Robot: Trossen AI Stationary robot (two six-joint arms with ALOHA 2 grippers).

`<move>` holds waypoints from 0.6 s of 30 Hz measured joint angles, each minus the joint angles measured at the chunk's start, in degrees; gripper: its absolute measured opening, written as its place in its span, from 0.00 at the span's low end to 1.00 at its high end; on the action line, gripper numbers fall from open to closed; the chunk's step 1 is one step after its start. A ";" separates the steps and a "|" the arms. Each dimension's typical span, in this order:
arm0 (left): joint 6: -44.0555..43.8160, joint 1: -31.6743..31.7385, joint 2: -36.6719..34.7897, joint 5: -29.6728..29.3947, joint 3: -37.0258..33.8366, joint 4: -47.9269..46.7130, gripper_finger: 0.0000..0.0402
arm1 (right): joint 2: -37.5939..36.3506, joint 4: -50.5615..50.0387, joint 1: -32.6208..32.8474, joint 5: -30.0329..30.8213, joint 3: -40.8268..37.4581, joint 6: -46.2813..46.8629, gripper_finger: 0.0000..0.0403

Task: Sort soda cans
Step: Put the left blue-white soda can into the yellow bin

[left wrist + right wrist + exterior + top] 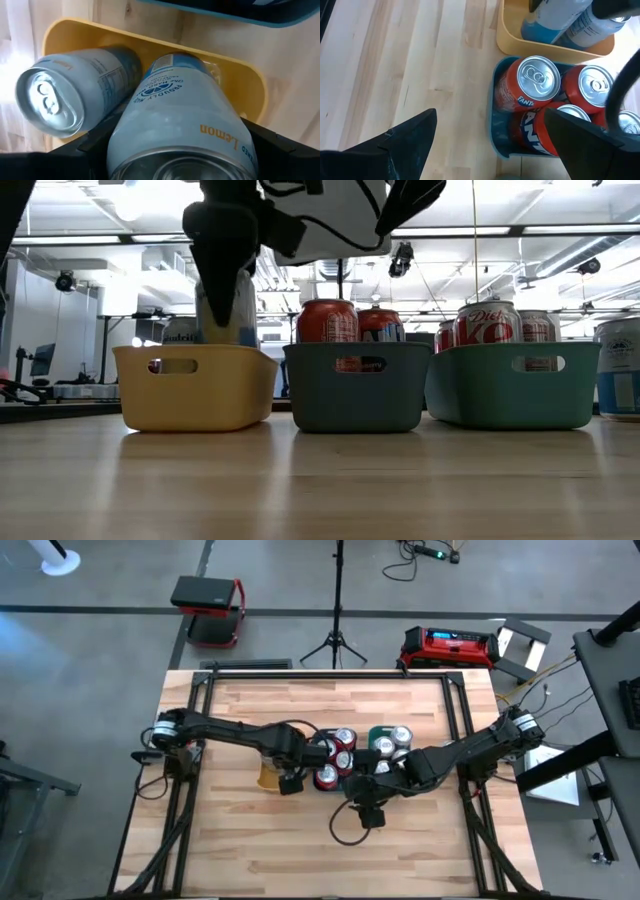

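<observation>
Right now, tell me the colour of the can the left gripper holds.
Pale blue can, orange "Lemon" lettering; clearest in the left wrist view.

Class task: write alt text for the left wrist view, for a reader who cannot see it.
The left gripper holds a pale blue lemon can above a yellow tray on the wooden table. A second pale blue can already lies in the tray beside it, its silver top showing.

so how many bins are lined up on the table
3, side by side: a yellow bin under the left arm, a dark teal bin in the middle, and a green bin nearest the right arm.
</observation>
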 joint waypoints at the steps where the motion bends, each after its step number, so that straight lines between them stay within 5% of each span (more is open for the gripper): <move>1: 0.19 0.11 0.37 -0.02 0.02 0.00 0.74 | 0.00 -0.01 0.00 0.00 0.00 0.00 0.90; 18: 1.70 2.47 2.96 0.06 0.00 2.84 0.77 | 0.08 -0.02 0.39 -3.57 -0.07 -1.03 0.90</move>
